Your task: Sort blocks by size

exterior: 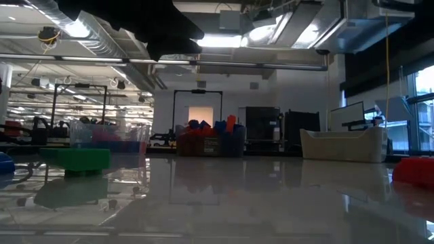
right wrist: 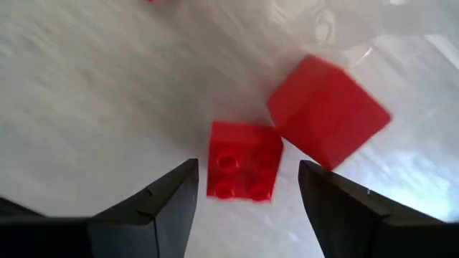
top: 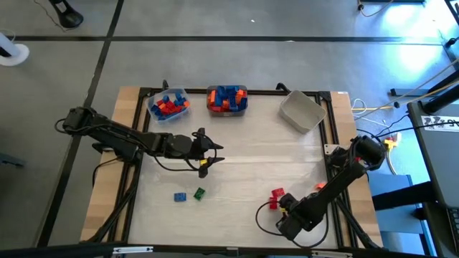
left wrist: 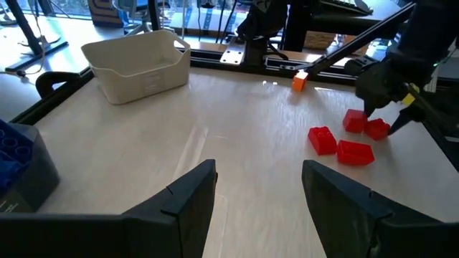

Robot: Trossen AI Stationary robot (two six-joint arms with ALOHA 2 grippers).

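The right end effector (right wrist: 244,197) is held low over the near right part of the desk (top: 244,161), its jaws parted and empty, with a small red four-stud block (right wrist: 244,159) lying between and just ahead of the fingers (right wrist: 161,204). This pose is judged to be an approach for a pick: the jaws stand wider than the block, so that they can be lowered on either side of it. A second red block (right wrist: 328,111) is seen tilted just beside the first, nearly touching it, which may crowd one finger during the closing. In the left wrist view a cluster of red blocks (left wrist: 343,140) is shown under that same end effector, and an orange block (left wrist: 300,82) lies apart near the desk's frame.

The left end effector (left wrist: 258,193) is held above the middle of the desk, open and holding nothing, apparently waiting clear of the other arm's work. Below and in front of it, near the front edge, a blue block (top: 179,196) and a green block (top: 199,193) are left unsorted.

Along the far edge, well beyond both end effectors, three bins are set: a clear bin (top: 154,109) with red and blue blocks, a second bin (top: 242,93) heaped with orange and blue blocks, and an empty grey bin (top: 301,111). They are presumably kept there as size destinations, the grey one not yet used.
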